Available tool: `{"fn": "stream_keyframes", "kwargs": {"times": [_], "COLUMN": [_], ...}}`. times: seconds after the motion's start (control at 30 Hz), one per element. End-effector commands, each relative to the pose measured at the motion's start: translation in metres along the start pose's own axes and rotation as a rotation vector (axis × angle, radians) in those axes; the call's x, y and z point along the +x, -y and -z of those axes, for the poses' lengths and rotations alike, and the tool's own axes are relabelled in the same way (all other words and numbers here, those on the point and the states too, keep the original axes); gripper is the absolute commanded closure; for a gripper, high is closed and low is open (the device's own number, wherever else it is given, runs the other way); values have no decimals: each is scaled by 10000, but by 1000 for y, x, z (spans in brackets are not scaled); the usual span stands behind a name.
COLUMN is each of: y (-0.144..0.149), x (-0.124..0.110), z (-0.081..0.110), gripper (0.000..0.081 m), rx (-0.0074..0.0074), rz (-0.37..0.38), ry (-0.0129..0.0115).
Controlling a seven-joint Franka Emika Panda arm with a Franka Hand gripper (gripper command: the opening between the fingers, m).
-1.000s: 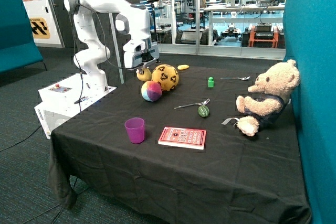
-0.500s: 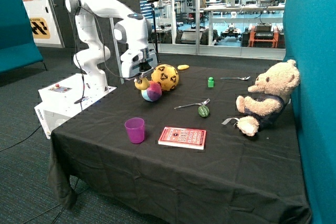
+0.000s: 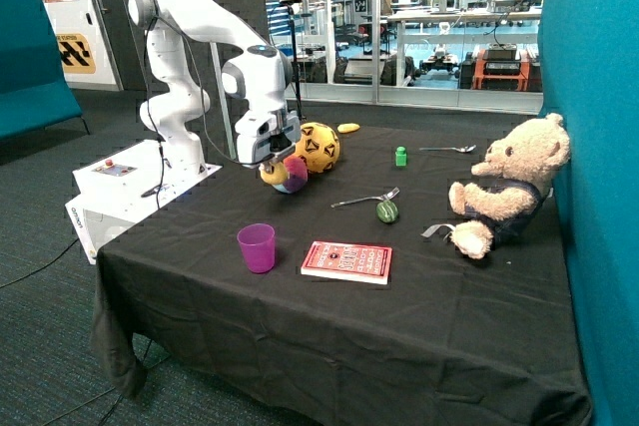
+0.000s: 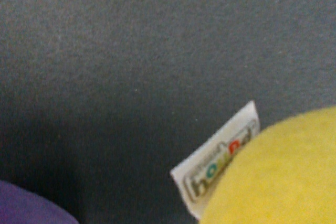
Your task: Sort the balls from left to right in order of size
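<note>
The small plain yellow ball (image 3: 270, 176) hangs low over the black cloth with my gripper (image 3: 272, 167) shut on it. In the wrist view it fills one corner as a yellow curve (image 4: 278, 177) with a white label (image 4: 218, 166). The mid-sized pink-blue-yellow-green ball (image 3: 295, 175) lies right behind it, partly hidden and close enough that I cannot tell whether they touch. Just beyond that stands the large yellow ball with black triangle marks (image 3: 316, 147).
A purple cup (image 3: 257, 247) and a red book (image 3: 346, 261) lie near the table's front. A spoon (image 3: 364, 199), a green round thing (image 3: 386, 211), a green cube (image 3: 400, 156), a yellow oval piece (image 3: 347, 128) and a teddy bear (image 3: 509, 187) fill the far side.
My gripper has come down and a little forward with the small yellow ball, from beside the large ball to just in front of the multicoloured ball. The other balls have stayed put.
</note>
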State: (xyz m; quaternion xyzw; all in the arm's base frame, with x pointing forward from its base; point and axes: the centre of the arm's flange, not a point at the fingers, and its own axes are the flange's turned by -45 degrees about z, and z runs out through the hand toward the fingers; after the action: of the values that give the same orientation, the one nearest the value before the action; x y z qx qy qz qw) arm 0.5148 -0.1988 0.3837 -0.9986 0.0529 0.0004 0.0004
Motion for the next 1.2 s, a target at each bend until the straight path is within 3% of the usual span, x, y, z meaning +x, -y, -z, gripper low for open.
{"fn": "stream_keyframes", "kwargs": {"times": [0.0,0.77,1.17], "y": [5,-5,-7], "x": [2,-11,-18], "z": [-26,-58,-66], "gripper": [808,808,808], "rx": [-8,-8,-8], "rz": [306,228,237], "ry": [-8,-8,-8]}}
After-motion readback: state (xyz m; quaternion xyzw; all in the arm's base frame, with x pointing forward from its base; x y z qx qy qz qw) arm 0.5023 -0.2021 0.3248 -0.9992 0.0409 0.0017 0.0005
